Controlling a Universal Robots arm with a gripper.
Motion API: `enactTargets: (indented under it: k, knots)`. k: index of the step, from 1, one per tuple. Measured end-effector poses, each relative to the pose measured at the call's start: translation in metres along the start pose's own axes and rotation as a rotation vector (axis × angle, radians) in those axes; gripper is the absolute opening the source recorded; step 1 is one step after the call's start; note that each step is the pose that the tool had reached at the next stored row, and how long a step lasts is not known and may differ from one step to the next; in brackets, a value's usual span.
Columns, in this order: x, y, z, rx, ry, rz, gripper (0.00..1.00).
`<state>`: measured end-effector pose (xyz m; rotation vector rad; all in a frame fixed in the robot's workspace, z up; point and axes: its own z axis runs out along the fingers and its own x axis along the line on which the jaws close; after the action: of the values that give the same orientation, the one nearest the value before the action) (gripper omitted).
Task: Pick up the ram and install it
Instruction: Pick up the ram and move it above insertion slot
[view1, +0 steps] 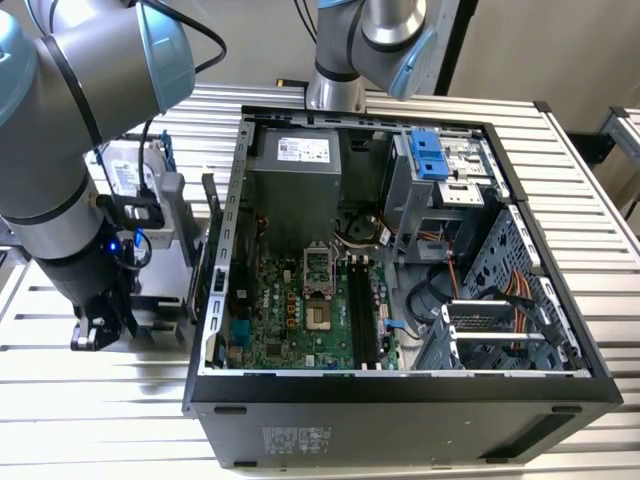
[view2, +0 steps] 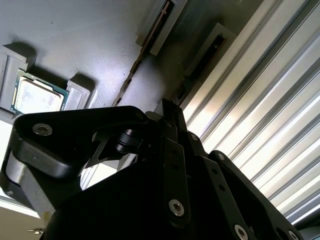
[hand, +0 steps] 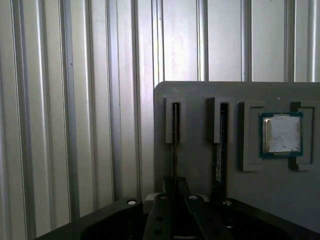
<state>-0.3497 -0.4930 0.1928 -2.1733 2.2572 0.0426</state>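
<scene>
1. The end effector (hand: 175, 183) sat low over the grey tray (hand: 200, 95), its tip in line with the tray's slot nearest the tray's edge. I could not tell whether it was spread, pressed together or pinching anything.
2. The ram (hand: 174, 136) stood on its long edge in that slot, a thin dark stick. In the first wrist view it ran straight into the tip of the end effector. Whether the two touched could not be made out.
3. A second stick (hand: 220, 150) stood on edge in the tray's next slot, just beside the ram and parallel to it. It bore a small pale label low on its side.
4. A square processor chip (hand: 281, 134) with a silver lid and a green rim lay flat in a recess of the tray. It was on the far side of the second stick from the ram.
5. The tray rested on a ribbed metal worktop (hand: 75, 100).
6. In the exterior view the grey and pale-blue arm (view1: 60, 150) reached down to the tray with black cables along its wrist.
7. An open computer case (view1: 400, 420) lay on the worktop just beside the tray, on the exterior view's right of it. A green motherboard (view1: 290, 320) lay inside, with a blue bracket (view1: 428, 155) in the corner of the case far from the tray.
</scene>
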Motion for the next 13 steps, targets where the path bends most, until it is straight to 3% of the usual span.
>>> enactTargets:
  k: [13]
  knots:
    - [-0.0002,0.0001,-0.0055,0.0001,-0.0001,0.000,0.00]
